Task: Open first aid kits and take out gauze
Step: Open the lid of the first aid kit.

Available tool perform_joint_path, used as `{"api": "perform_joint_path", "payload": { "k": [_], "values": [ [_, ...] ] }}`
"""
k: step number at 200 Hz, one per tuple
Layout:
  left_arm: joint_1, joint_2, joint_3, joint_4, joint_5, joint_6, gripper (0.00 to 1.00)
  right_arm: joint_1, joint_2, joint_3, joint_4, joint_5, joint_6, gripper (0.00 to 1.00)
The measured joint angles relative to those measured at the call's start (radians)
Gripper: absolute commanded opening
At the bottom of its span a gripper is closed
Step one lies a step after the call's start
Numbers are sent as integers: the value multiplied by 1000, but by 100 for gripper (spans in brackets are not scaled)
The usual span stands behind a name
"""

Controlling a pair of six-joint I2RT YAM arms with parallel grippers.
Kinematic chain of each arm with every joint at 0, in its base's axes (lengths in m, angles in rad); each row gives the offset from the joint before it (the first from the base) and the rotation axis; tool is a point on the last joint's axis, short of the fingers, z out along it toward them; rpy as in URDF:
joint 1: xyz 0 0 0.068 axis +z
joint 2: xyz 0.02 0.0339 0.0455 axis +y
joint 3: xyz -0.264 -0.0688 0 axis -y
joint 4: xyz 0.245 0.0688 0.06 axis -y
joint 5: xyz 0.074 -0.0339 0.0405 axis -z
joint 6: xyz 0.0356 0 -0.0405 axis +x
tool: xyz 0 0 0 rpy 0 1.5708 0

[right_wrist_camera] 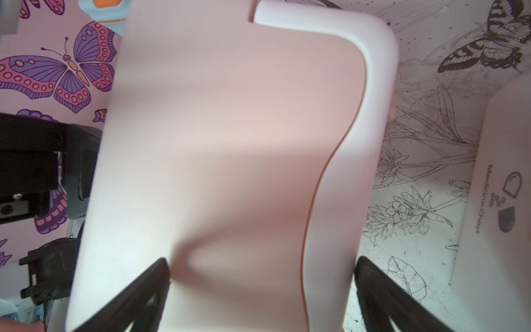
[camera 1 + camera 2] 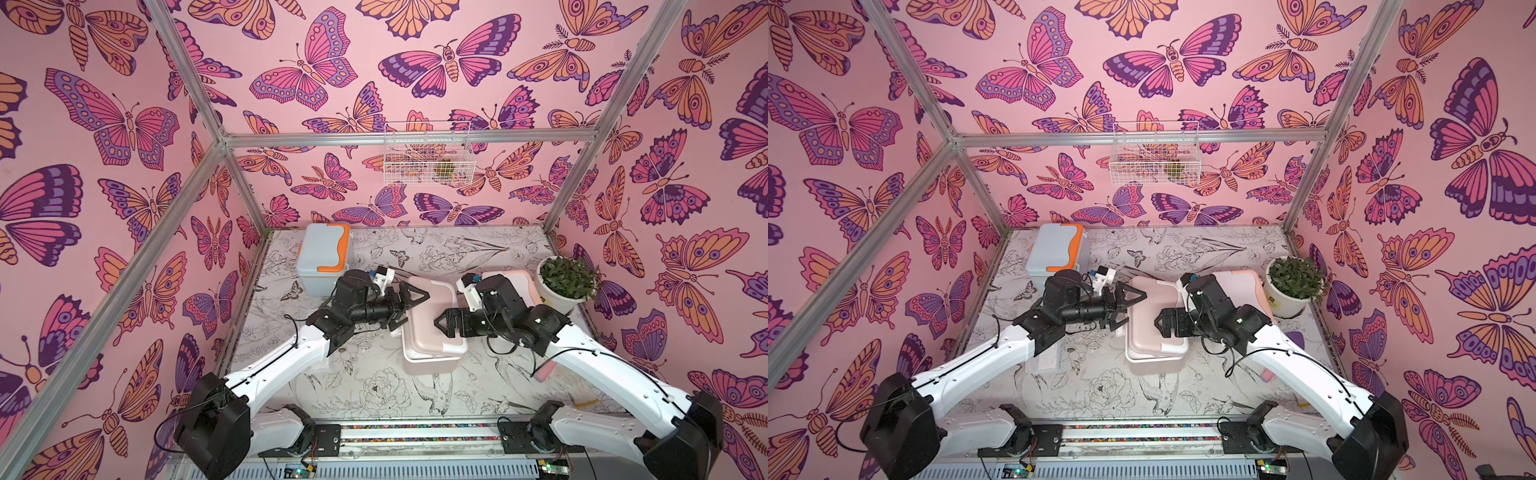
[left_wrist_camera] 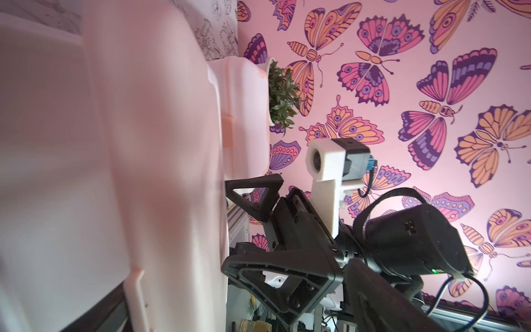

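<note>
Left gripper (image 2: 409, 309): stands wide open, grips nothing, points toward the right edge of the desk (image 2: 374, 386) with one finger over the left rim of the beige-pink kit (image 2: 430, 347) and the other just off that rim. Right gripper (image 2: 442, 323): faces the left one across the same kit, jaws spread wide in the right wrist view, where the two black fingers (image 1: 143, 296) straddle the kit's smooth lid; cannot tell whether the tips touch the plastic. Beige-pink kit: sits about mid-desk, upright, lid partly raised, handle folded flat on top. Blue-grey kit with orange trim (image 2: 322, 257): stands closed in the far left corner, well apart from both grippers. White kit with peach trim (image 2: 521, 277): sits toward the far right, just behind the right arm's wrist and mostly hidden by it in both top views, beside the potted plant (image 2: 567, 279); shows the printed words "Medicine Chest" on its side in the right wrist view. Flat clear packet (image 2: 1045, 357): lies on the desk near the left edge, partly under the left forearm; contents too faint to make out. Small pink thing (image 2: 545, 372): peeks out beneath the right forearm near the right edge. White wire basket (image 2: 428, 153): hangs on the back wall above the far edge.
</note>
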Motion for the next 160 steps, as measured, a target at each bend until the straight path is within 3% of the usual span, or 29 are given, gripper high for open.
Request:
{"api": "perform_joint_path", "payload": {
  "k": [91,124,160],
  "values": [
    [-116,169,302,-31,26,39,100,3,-256,68,-122,45,-17,100],
    [-212,316,516,-113,-18,110,100,3,-313,62,-137,46,-16,96],
    [-274,387,624,-204,-68,178,100,3,-335,51,-142,74,-15,86]
  ]
}}
